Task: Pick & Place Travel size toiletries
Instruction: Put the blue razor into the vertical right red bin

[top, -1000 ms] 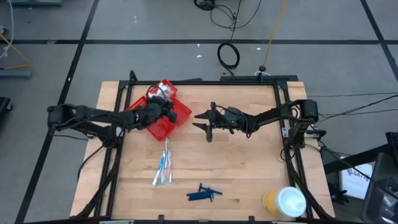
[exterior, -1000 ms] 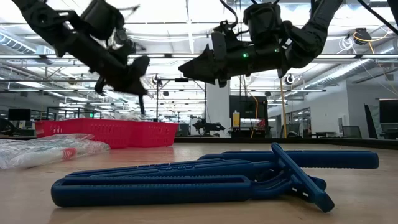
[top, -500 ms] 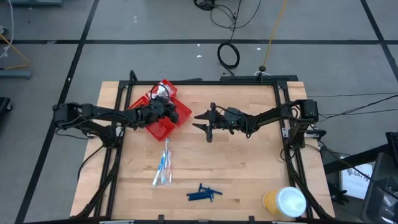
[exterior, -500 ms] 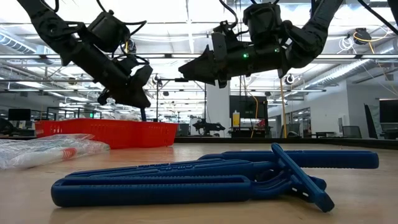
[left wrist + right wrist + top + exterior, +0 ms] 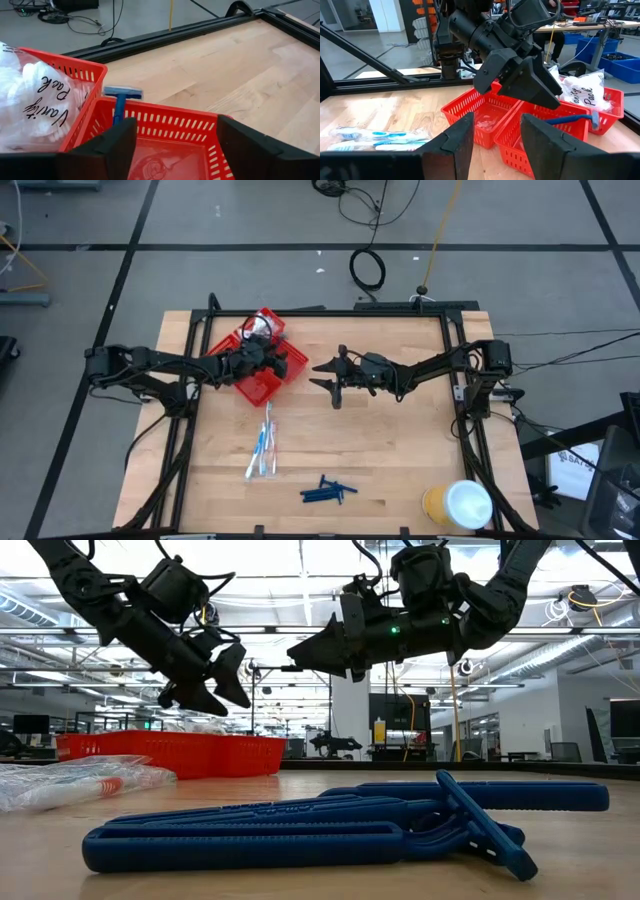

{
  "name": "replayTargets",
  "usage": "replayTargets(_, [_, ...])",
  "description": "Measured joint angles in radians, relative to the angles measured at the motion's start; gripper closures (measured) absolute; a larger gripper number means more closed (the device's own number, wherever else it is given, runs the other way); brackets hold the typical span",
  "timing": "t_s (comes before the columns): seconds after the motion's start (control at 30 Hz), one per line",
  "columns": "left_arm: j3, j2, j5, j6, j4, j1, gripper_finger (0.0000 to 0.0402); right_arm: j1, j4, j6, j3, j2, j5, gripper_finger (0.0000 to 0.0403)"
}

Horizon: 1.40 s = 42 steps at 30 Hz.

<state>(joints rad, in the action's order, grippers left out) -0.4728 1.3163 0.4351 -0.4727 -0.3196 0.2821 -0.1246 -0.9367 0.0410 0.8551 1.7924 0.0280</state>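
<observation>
A wooden table stands on a grey floor, with a big bright room behind it. On the table sit small red baskets side by side. A dark blue razor leans in one basket, its head up over the wall. In the next basket lies a white crinkly packet with dark writing on it.

The left gripper hangs just over the red baskets. Its two fingers are spread apart and there is nothing between them. The blue razor stands just past the fingers, apart from them.

Near the front of the table, well apart from the baskets, lie more blue razors in a little heap. Between them and the baskets lie thin blue-and-white toothbrushes in clear wrap.

The right gripper hangs in the air over the middle of the table, beside the baskets. Its fingers are partly apart, with a gap between them, and they hold nothing.

A big yellow tub with a white top stands at the front right corner. Black cables lie on the floor behind the table.
</observation>
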Motion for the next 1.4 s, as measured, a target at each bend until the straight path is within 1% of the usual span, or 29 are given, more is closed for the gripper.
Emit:
replayTargets(0.2, [0.000,0.000,0.000,0.031,-0.017,0.000,0.0107,0.000,0.000,0.000,0.000,0.000,0.000,0.0252])
replayTargets(0.47, [0.000,0.000,0.008,0.032,-0.026,0.000,0.0103,0.000,0.022,-0.001,0.000,0.000,0.007,0.0253])
replayTargets(0.57, [0.000,0.000,0.010,0.032,-0.025,0.000,0.0103,0.001,0.087,0.000,0.002,-0.002,0.084,0.0250])
replayTargets(0.6, [0.000,0.000,0.010,0.032,-0.025,0.000,0.0103,0.009,0.133,0.006,0.010,-0.003,0.115,0.0249])
replayTargets(0.7, [0.000,0.000,0.010,0.033,-0.021,0.000,0.0103,0.063,0.370,-0.002,0.066,-0.032,0.154,0.0243])
replayTargets(0.77, [0.000,0.000,0.010,0.051,-0.022,0.000,0.0103,0.123,0.572,-0.050,0.121,-0.038,0.124,0.0235])
replayTargets(0.83, [0.000,0.000,0.010,0.065,-0.022,0.000,0.0103,0.197,0.762,-0.094,0.159,-0.035,0.058,0.0224])
replayTargets(0.9, [0.000,0.000,0.010,0.071,-0.022,0.000,0.0103,0.269,0.871,-0.122,0.188,-0.032,-0.008,0.0211])
replayTargets(0.97, [0.000,0.000,0.011,0.071,-0.021,0.000,0.0103,0.332,0.919,-0.130,0.208,-0.037,-0.064,0.0199])
replayTargets(1.03, [0.000,0.000,0.011,0.071,-0.016,0.000,0.0103,0.383,0.940,-0.095,0.222,-0.037,-0.104,0.0189])
replayTargets(1.27, [0.000,0.000,0.021,0.052,-0.011,0.000,0.0103,0.536,1.002,0.141,0.272,-0.037,-0.119,0.0179])
replayTargets(1.4, [0.000,0.000,0.021,0.045,0.007,0.000,0.0103,0.643,1.055,0.287,0.304,-0.034,-0.207,0.0179])
